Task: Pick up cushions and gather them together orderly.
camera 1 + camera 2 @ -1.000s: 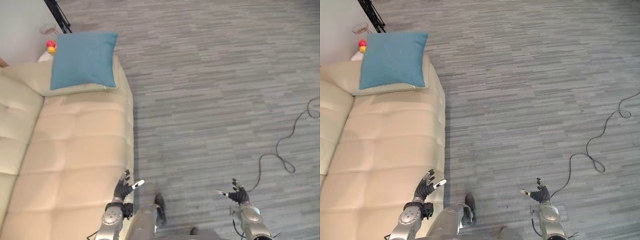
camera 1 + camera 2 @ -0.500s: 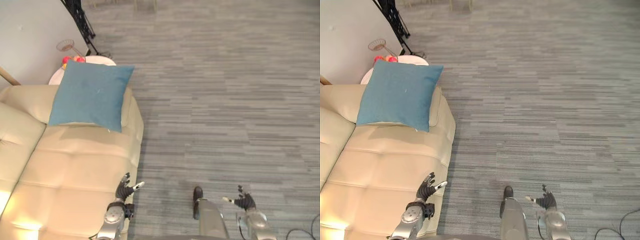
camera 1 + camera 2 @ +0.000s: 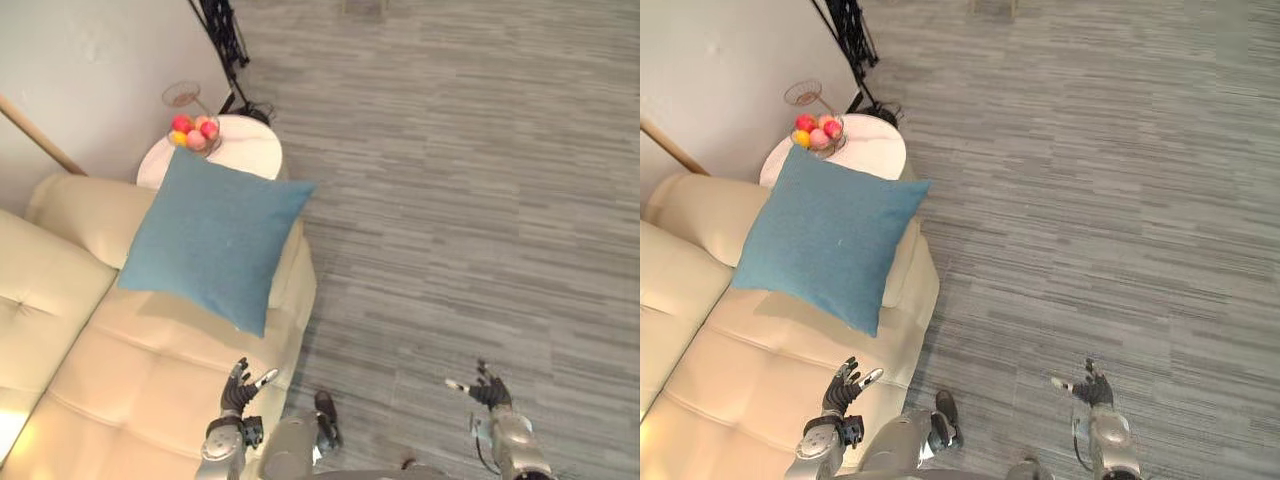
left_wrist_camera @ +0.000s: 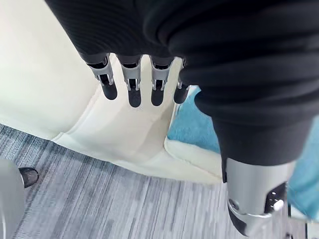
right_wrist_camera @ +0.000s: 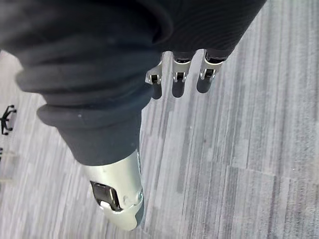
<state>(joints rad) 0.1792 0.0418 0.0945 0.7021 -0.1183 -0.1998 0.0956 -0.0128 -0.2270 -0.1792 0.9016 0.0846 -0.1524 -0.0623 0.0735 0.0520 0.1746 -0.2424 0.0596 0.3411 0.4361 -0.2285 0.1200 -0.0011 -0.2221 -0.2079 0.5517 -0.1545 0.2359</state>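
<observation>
Left eye view: takes in the whole scene shifted against half a second ago, a move of the camera, with the cushion keeping its place on the sofa. Shows it square, soft, of plain blue cloth, lying tilted across the padded cream arm, one corner out past the arm's edge. Catches a round white table just beyond, bearing a bowl of fruit, and a grey streaked floor. Finds the left hand over the seat's front edge, fingers spread and empty, well apart from the cushion. Finds the right hand above the floor, likewise spread, holding nothing.

Right eye view: gives the same layout.

Left wrist view: looks past straight, relaxed fingers at smooth cream upholstery with rounded seams, a strip of blue cushion beyond.

Right wrist view: looks past straight fingers at bare streaked floor.
</observation>
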